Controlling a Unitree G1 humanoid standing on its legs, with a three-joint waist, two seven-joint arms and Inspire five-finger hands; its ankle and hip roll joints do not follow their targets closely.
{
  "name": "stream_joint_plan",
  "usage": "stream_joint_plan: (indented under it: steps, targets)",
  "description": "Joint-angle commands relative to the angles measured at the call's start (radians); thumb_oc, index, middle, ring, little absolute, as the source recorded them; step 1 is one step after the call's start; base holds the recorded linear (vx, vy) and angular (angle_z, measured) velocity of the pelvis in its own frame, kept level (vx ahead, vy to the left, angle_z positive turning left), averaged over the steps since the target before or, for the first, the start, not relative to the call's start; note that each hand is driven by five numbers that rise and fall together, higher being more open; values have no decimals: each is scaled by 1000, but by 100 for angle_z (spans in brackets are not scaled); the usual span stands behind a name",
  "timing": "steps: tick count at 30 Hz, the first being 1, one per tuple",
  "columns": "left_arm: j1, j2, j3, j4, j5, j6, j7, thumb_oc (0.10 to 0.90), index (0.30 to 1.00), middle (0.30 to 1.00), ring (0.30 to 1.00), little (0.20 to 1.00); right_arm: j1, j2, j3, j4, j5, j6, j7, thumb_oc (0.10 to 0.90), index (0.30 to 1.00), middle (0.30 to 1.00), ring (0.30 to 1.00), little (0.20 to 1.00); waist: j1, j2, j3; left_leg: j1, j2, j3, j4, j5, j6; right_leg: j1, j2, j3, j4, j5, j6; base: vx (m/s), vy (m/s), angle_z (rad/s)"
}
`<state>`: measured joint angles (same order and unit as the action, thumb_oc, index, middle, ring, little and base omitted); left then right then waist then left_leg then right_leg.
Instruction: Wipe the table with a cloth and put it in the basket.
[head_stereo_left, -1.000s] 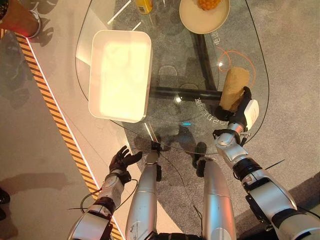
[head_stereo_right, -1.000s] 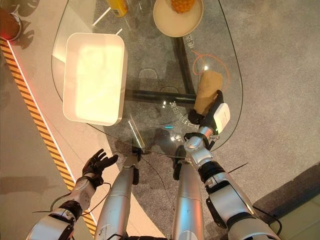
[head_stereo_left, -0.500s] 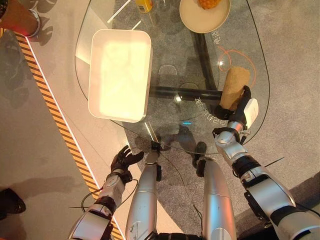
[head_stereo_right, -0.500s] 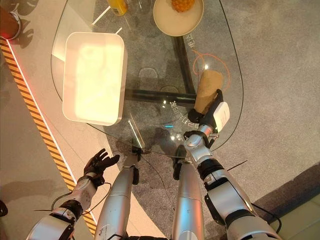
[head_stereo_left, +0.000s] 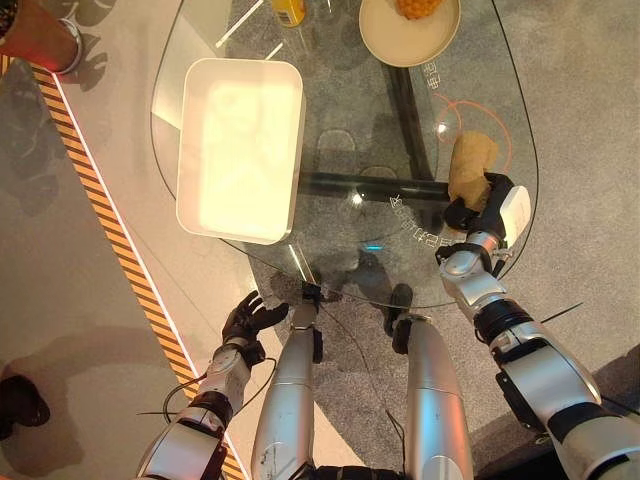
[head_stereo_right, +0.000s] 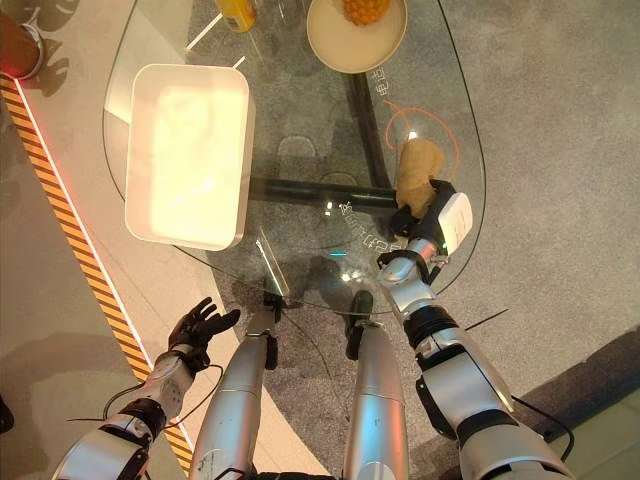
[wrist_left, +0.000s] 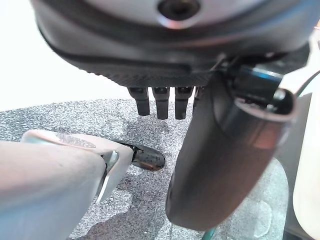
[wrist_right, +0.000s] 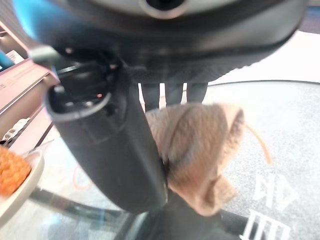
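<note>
I see the right robot hand pinching the bunched tan cloth on the glass counter, right of frame centre. White basket sits upper left. Left robot hand hangs spread, lower left.

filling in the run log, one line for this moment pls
right hand: shut on cloth | cloth: on glass table | left hand: open, idle | basket: empty

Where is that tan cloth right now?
The crumpled tan cloth sits on the right side of the glass table, pinched in the robot's right hand, below the cream plate.
</note>
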<state>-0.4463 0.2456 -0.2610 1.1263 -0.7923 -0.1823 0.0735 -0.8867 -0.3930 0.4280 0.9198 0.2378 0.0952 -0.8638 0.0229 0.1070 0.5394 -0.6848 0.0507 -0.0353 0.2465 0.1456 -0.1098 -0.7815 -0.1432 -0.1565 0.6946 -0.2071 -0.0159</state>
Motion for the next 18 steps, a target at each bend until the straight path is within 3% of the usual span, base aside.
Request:
stream_joint_plan:
  steps: [1, 18]
  targets:
    - [-7, -10, -3, 17, -18, -29, 20, 800, 900, 900, 900, 900, -30, 19, 45, 24, 4, -11, 48, 100, 300, 300, 300, 200, 16, 41, -19, -9, -88, 86, 141, -141, 75, 11, 48, 31, -183, 125, 36, 0, 0, 0]
    - [-4, -10, -4, 16, -20, -33, 16, 800, 900, 900, 900, 900, -45, 7, 52, 1, -19, -7, 53, 100, 300, 300, 300, 200, 15, 41, -19, -15, -88, 87, 144, -141, 78, 1, 50, 32, -177, 126, 37, 0, 0, 0]
